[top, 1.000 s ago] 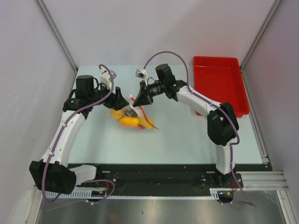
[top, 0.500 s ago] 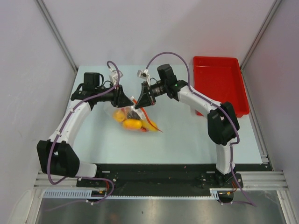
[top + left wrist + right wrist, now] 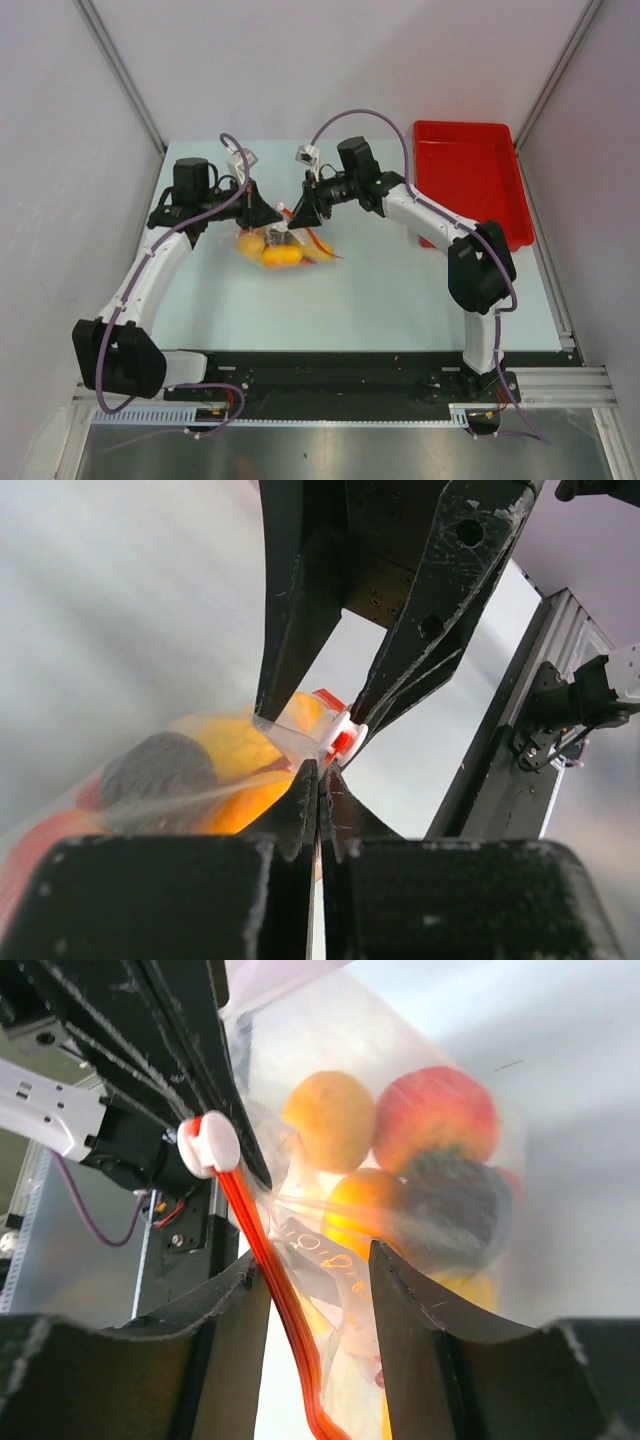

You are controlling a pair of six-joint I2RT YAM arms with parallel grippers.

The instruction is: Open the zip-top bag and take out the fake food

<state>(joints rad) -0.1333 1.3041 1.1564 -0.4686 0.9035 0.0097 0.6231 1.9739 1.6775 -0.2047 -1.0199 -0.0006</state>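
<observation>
Looking out from the near edge, I see the pale blue bench (image 3: 380,290) first. A bit past its middle is the zip-top bag (image 3: 292,250), with the fake food (image 3: 278,256) inside it. I cannot tell if the bottom of the bag touches the bench.

Both hands meet at the top of the bag. The left hand (image 3: 320,778) is on its left side and the right hand (image 3: 312,1265) is on its right side, with their tips close together.

My left hand is pinched tight on a thin bit of clear plastic at the bag's top edge. No gap shows between its fingers. My right hand has its fingers apart. The orange-red zip strip (image 3: 278,1305) and some bunched plastic run through that gap. The white slider (image 3: 208,1145) is on the strip, just beside the left hand's fingers.

Through the plastic I see an orange oval (image 3: 330,1118), a peach-red round fruit (image 3: 435,1115) beside it, and a dark round piece (image 3: 450,1205) touching both.

Farther back on the right is the red tray (image 3: 470,180), well apart from the bag.
</observation>
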